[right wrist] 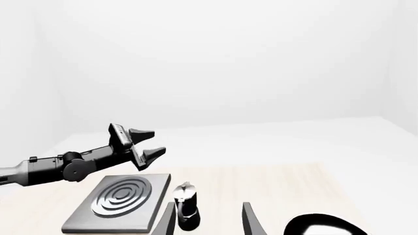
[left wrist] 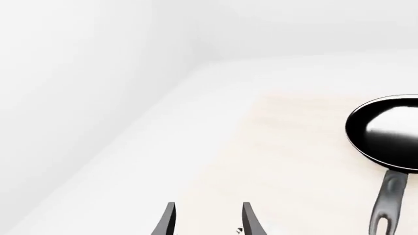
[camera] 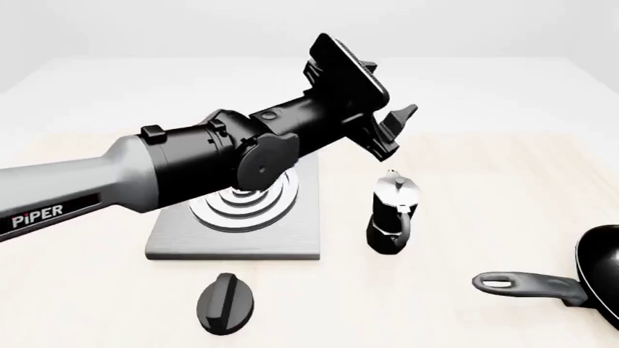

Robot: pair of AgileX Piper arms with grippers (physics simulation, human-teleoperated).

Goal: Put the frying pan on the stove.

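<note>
The frying pan (camera: 601,267) lies on the table at the front right edge of the front view, its long grey handle (camera: 530,283) pointing left. It also shows in the left wrist view (left wrist: 385,132) and partly in the right wrist view (right wrist: 323,226). The stove (camera: 237,235), a grey slab with silver rings, sits left of centre, partly under my left arm; it also shows in the right wrist view (right wrist: 121,198). My left gripper (camera: 395,130) is open and empty, raised in the air beyond the stove, far from the pan. My right gripper (right wrist: 209,220) is open and empty; it is out of the front view.
A black-and-silver moka pot (camera: 392,214) stands upright just right of the stove. A black oval knob (camera: 227,303) lies in front of the stove. The left arm (camera: 145,174) spans the air over the stove's back part.
</note>
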